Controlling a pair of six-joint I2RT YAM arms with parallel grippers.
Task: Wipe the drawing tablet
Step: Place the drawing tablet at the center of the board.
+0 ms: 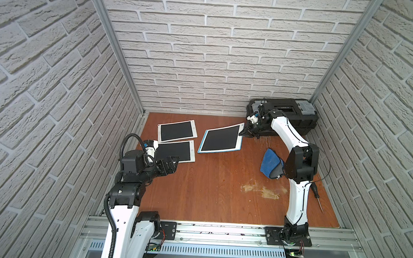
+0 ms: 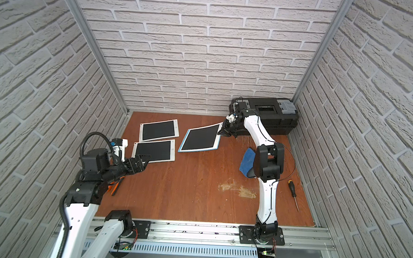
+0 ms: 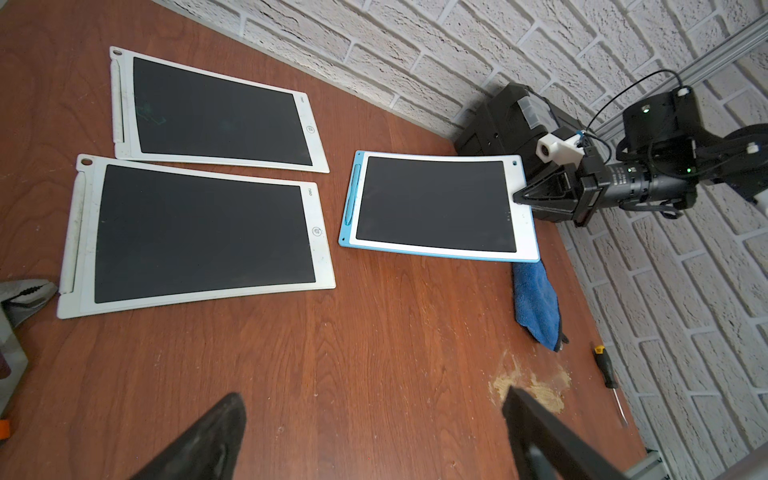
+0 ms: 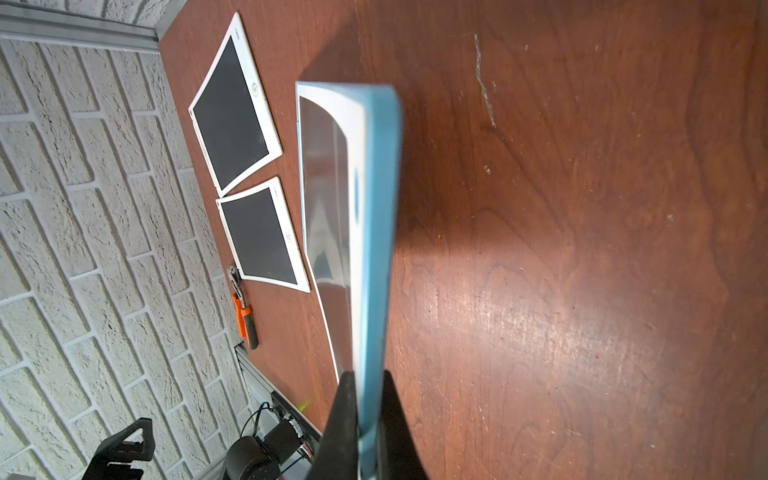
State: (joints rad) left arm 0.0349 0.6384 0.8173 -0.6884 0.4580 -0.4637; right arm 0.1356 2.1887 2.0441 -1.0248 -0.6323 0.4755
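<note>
Wooden table (image 1: pixel 210 182), right pincer (image 1: pixel 241 134) clamping tablet (image 1: pixel 220 141) edge

The tabletop (image 1: pixel 209 194) is lying bare across centre and near edge. The far white tablet (image 1: pixel 177 131) and near white tablet (image 1: pixel 178 151) are blocking the far left; the blue-edged tablet (image 1: pixel 220 141) is at the far centre; the cloth (image 1: pixel 270 161), toolbox (image 1: pixel 301 119) and screwdriver (image 1: pixel 316 193) are crowding the right.

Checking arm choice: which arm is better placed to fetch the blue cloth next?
Probably left: the left end effector is open and empty; the right end effector grips the blue-framed tablet, though the cloth lies nearer.
</note>
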